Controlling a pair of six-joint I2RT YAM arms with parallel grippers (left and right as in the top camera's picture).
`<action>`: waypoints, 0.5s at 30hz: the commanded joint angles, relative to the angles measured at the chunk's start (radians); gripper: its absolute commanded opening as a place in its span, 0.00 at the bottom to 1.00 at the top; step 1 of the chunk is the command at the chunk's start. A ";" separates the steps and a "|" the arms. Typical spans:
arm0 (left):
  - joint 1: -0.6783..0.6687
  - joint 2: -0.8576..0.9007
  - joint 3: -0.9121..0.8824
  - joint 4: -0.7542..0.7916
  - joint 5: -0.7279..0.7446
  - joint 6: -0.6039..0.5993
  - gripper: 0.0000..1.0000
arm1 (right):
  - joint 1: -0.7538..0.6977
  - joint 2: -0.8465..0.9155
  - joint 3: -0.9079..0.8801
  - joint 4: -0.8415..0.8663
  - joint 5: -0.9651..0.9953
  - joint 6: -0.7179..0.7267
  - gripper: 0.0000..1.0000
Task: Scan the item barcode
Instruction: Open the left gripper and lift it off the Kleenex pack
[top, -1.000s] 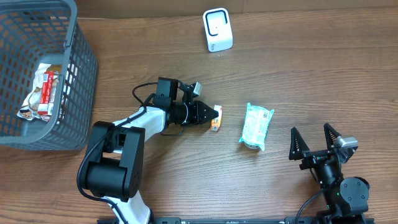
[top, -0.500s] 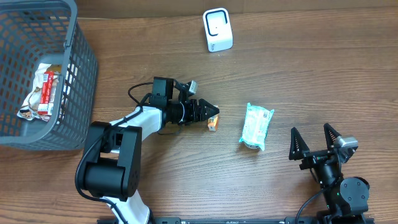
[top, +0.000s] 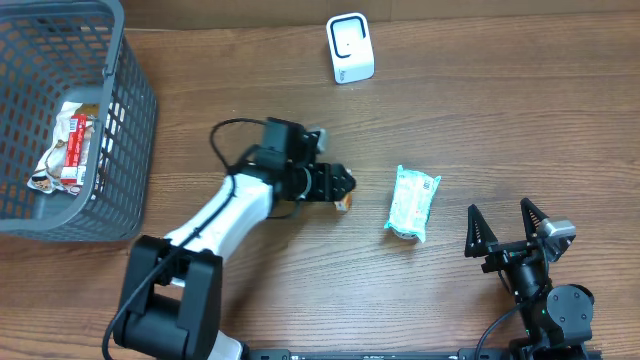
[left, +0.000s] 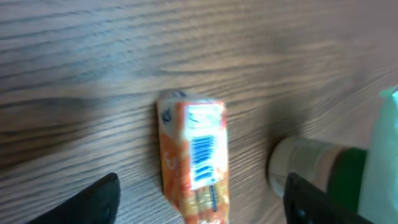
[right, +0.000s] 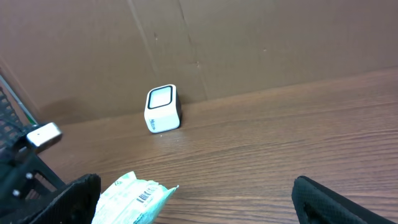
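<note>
A small orange packet (left: 193, 158) lay flat on the wood-grain worktop (top: 520, 110), barcode face up, held by nothing. The left jaws stood wide apart directly over it, one tip on each side, neither touching. In the left wrist view the packet's long axis ran straight out from the wrist, slightly tilted, so the jaws would close across its narrow width. The left arm was plainly the nearer. The right jaws, also spread fully, were empty near the front right corner, well apart from the packet.

The white scanner (top: 350, 47) stood near the back edge, well beyond the packet. A white and green pouch (top: 413, 202) lay near the packet's right. A grey basket (top: 135, 110) sat at the far left with a wrapped snack (top: 65, 150) inside. Plain brown board closed off the space behind the worktop.
</note>
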 joint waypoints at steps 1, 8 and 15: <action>-0.086 -0.012 0.016 -0.003 -0.242 0.029 0.83 | -0.005 -0.002 -0.010 0.002 0.006 0.001 1.00; -0.178 -0.011 0.016 0.028 -0.471 0.031 0.98 | -0.005 -0.002 -0.010 0.002 0.006 0.001 1.00; -0.182 0.004 0.015 0.054 -0.410 0.040 0.89 | -0.005 -0.002 -0.010 0.002 0.006 0.001 1.00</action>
